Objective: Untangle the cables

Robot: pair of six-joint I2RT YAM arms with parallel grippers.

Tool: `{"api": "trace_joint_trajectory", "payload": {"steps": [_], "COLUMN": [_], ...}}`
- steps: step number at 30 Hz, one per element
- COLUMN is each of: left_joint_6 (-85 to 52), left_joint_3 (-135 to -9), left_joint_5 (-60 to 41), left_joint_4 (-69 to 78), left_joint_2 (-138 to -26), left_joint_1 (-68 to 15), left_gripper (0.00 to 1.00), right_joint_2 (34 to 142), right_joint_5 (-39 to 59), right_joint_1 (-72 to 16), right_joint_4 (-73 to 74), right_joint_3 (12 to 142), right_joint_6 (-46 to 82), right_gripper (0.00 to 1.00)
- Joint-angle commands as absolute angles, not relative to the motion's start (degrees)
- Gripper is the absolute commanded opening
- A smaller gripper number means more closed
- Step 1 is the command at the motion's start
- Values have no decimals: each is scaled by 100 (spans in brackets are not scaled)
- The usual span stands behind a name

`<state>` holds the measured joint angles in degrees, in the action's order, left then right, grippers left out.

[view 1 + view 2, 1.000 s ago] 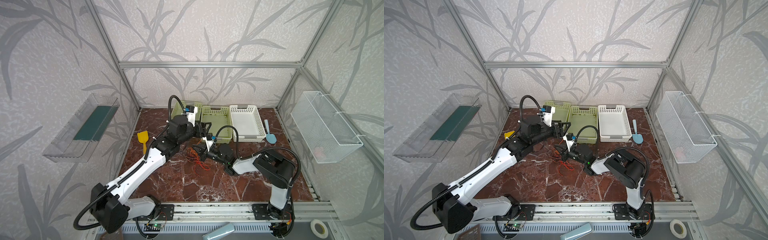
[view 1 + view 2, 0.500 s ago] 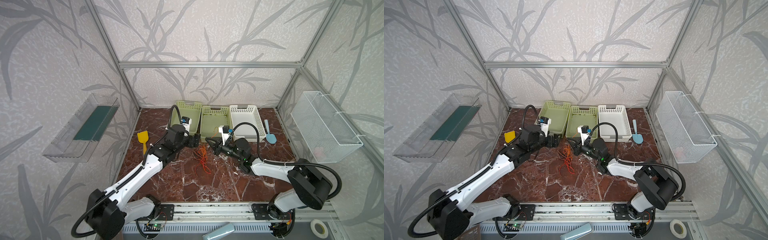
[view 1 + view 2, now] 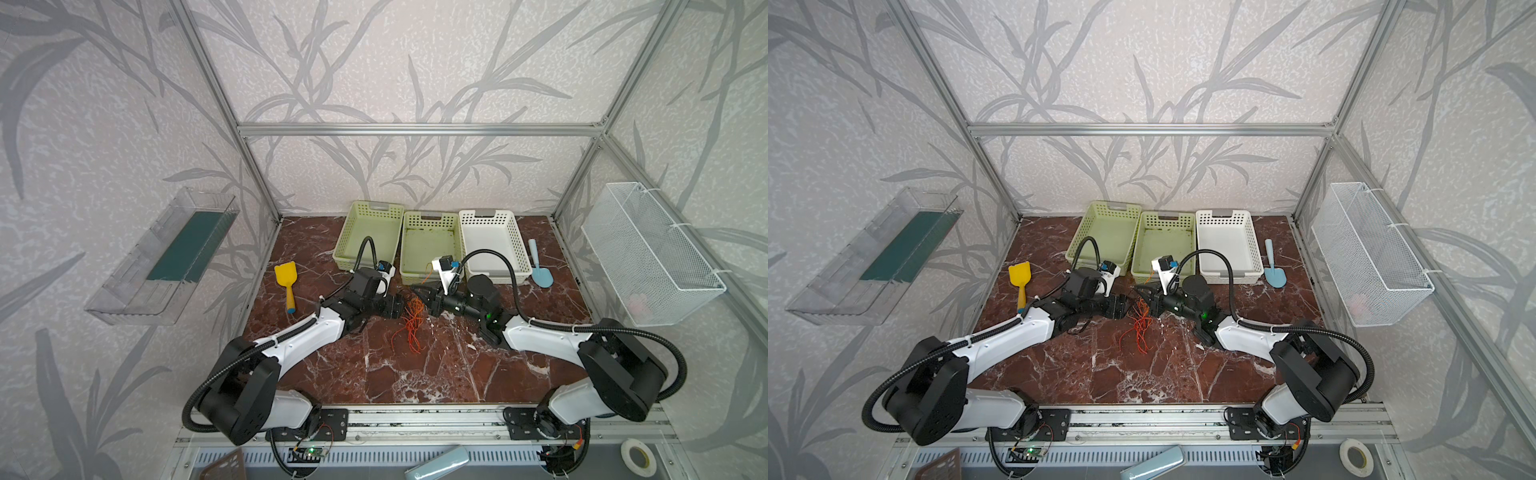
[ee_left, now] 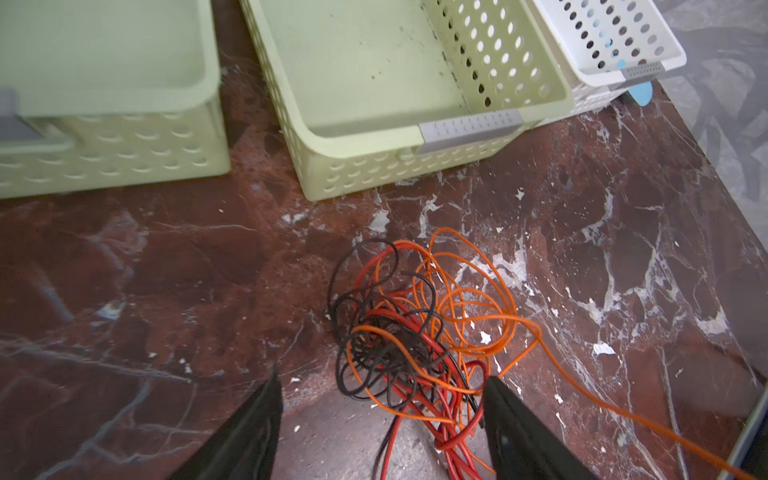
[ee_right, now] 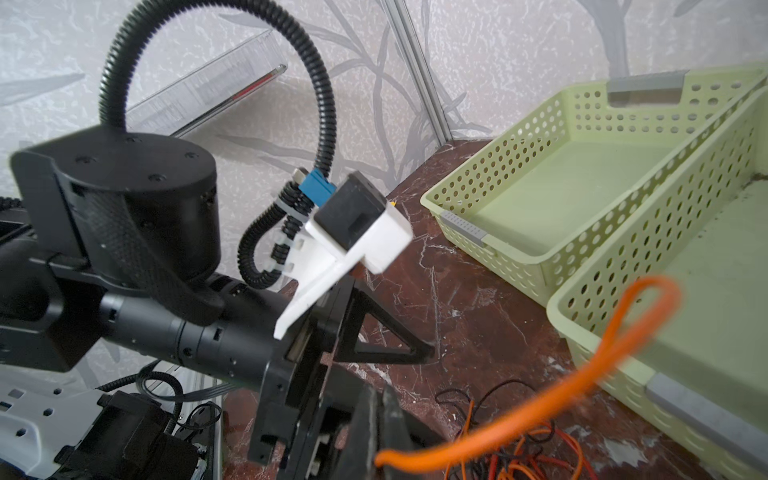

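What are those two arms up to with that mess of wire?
They are untangling three thin cables, orange, red and black, knotted in a heap on the table. The right pincer is shut on the orange cable and holds a stretch of it up off the table. The left pincer is open, its fingers either side of the heap, gripping nothing. No cable is free yet.

The orange cable (image 5: pixel 582 374), red cable (image 4: pixel 451 451) and black cable (image 4: pixel 357 353) show against a counter (image 3: pixel 415 374) of dark red-brown marbling with white veins. The left basket (image 3: pixel 365 232) and middle basket (image 3: pixel 430 245) are pale green and the right basket (image 3: pixel 488 237) is white, all dotted with holes. The left scoop (image 3: pixel 285 275) is yellow with a blue tip, the right scoop (image 3: pixel 542 276) light blue. The walls (image 3: pixel 415 62) are pale grey with darker leaves.
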<state>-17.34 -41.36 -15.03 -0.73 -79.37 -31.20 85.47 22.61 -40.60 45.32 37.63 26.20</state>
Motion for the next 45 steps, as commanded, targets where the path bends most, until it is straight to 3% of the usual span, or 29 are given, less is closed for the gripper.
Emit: {"api": "trace_joint_trajectory", "payload": {"steps": [1, 5, 11, 14, 18, 24, 35, 45], "left_joint_6": [-1962, -2112, -2535, -2752, -2733, -2657, -2429, -2105], "left_joint_3": [-4061, -4132, -4429, -4369, -4527, -4588, -4649, -4715], "left_joint_5": [-1881, -2020, -1469, -1306, -1167, -978, -767, -179], "left_joint_4": [551, 922, 876, 1188, 1032, 822, 371, -292], "left_joint_2": [-8242, -8714, -9337, -9492, -9637, -9626, -9562, -9232], "left_joint_1": [-3189, -3308, -3401, -3396, -3399, -3387, -3388, -3390], "left_gripper": [80, 81, 78, 61, 29, 12, 0, 0], "right_joint_2": [8402, 8461, 8528, 8378, 7903, 7168, 6357, 5827], "right_joint_5": [2411, 2563, 2867, 2854, 2777, 2616, 2942, 3286], "right_joint_1": [-4017, -4017, -4017, -4017, -3960, -3661, -2443, -1303], "right_joint_4": [4358, 4307, 4355, 4307, 4094, 2984, 2404, 2181], "right_joint_3": [4011, 4176, 4319, 4314, 4228, 4542, 4844, 4808], "right_joint_6": [2597, 2628, 2862, 2900, 2897, 2762, 3279, 3563], "right_gripper": [0, 0, 0, 0, 0, 0, 0, 0]}}
